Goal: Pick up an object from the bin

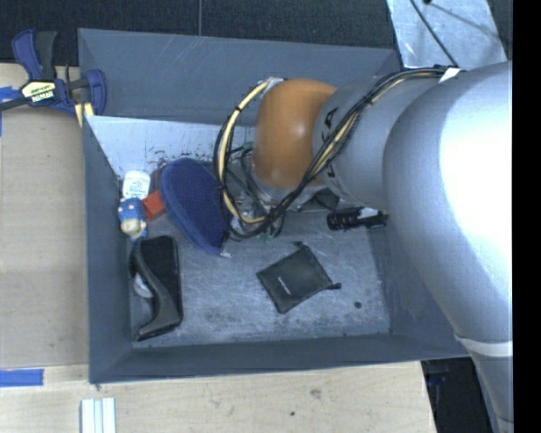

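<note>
As I look into the grey bin (252, 70), gripper (246, 216) just right of the blue oval pad (192, 204), opening I cannot tell, white-labelled bottle (136, 185) left of pad, black case (158, 287) below-left, black flat pouch (294, 278) below-right on bare floor, black marker (353, 216) farther right.

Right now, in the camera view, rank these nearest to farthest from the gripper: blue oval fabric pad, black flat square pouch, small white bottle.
1. Blue oval fabric pad: right beside the gripper, on the side toward the view's left.
2. Black flat square pouch: on the bin floor, toward the view's bottom edge.
3. Small white bottle: by the bin's wall at the view's left.
</note>
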`<state>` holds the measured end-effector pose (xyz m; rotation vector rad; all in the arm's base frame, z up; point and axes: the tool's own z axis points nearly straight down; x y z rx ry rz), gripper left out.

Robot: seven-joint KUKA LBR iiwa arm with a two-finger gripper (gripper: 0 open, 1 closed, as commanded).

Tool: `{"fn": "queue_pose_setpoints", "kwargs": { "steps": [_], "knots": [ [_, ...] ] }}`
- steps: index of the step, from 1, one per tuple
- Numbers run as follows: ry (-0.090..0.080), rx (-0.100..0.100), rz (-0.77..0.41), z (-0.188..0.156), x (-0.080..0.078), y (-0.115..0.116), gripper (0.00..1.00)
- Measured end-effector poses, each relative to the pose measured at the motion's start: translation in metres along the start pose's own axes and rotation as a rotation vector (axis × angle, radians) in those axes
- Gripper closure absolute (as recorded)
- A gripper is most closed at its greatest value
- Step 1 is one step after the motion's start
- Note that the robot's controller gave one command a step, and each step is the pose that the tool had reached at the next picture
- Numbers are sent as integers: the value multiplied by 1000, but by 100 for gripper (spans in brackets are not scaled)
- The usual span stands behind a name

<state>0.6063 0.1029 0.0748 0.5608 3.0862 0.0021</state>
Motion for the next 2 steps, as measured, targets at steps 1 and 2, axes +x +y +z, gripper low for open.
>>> {"fn": "queue_pose_setpoints", "kwargs": {
  "steps": [1, 2],
  "knots": [
    [-3, -3, -39, -109, 44, 0, 100],
    [-1, -1, -49, -143, 56, 7, 100]
  ]
}}
